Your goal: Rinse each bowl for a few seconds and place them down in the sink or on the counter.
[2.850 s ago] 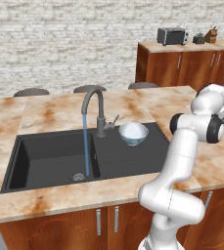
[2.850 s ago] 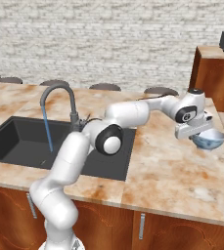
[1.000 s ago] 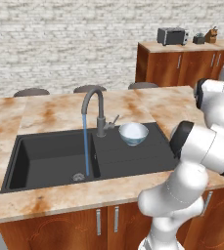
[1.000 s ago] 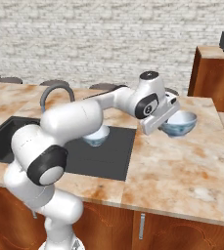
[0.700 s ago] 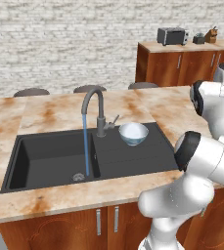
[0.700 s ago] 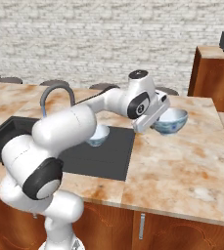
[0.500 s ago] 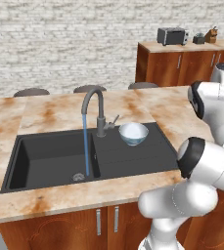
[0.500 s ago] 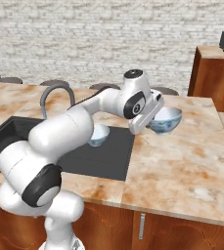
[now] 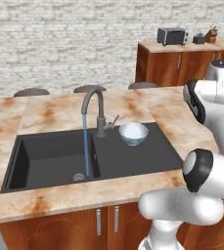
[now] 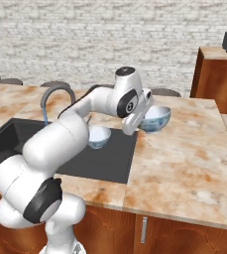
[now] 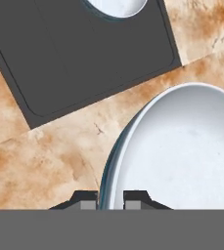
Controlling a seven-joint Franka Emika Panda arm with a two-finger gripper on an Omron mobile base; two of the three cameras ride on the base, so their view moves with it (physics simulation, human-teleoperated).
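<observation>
One pale blue bowl hangs above the counter, just right of the sink's drainboard. My gripper is shut on its left rim. In the hand view the rim of this bowl runs between the fingertips of the gripper, above marble counter beside the drainboard's corner. The second bowl stands upright on the drainboard near the faucet. Water runs into the black basin.
The arm's white links fill the right side of the left base view. Dark stools stand behind the island. A toaster sits on the far wooden counter. Bare marble spreads right of the sink.
The arm has swung the held bowl leftward over the counter, from its right end to just beside the drainboard. The bowl on the drainboard has not moved and the water keeps running.
</observation>
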